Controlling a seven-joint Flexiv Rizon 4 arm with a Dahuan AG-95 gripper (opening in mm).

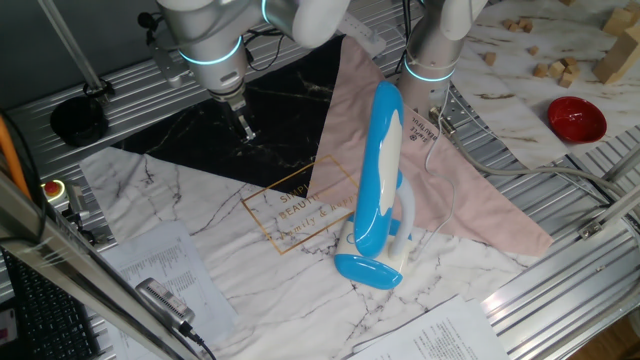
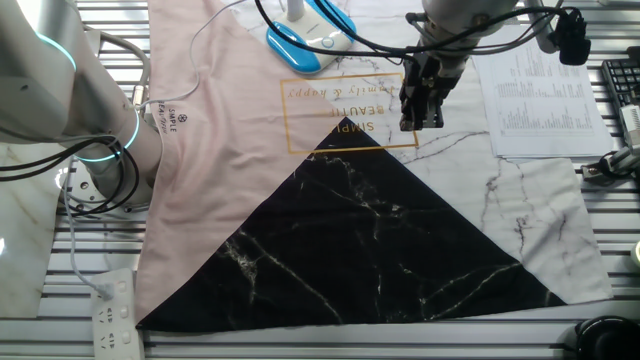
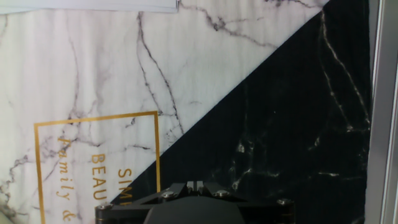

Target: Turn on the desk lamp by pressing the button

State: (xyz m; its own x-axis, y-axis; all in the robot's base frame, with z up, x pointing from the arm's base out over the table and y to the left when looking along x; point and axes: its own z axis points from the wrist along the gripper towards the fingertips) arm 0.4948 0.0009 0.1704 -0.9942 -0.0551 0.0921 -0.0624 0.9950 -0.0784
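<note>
The desk lamp (image 1: 379, 170) stands on the marbled mat, right of centre, with its long sky-blue head upright, a white curved arm and an oval blue foot (image 1: 367, 270). In the other fixed view only its foot (image 2: 297, 44) shows at the top edge. I cannot make out the button. My gripper (image 1: 245, 127) hangs above the black part of the mat, well left of the lamp and apart from it. It also shows in the other fixed view (image 2: 419, 117). In the hand view the fingertips (image 3: 194, 184) touch each other and hold nothing.
A second arm's base (image 1: 432, 60) stands behind the lamp on a pink cloth (image 1: 460, 190). A red bowl (image 1: 576, 118) and wooden blocks (image 1: 560, 66) lie at the far right. Printed papers (image 1: 160, 270) lie near the mat. A power strip (image 2: 112, 315) lies beside the cloth.
</note>
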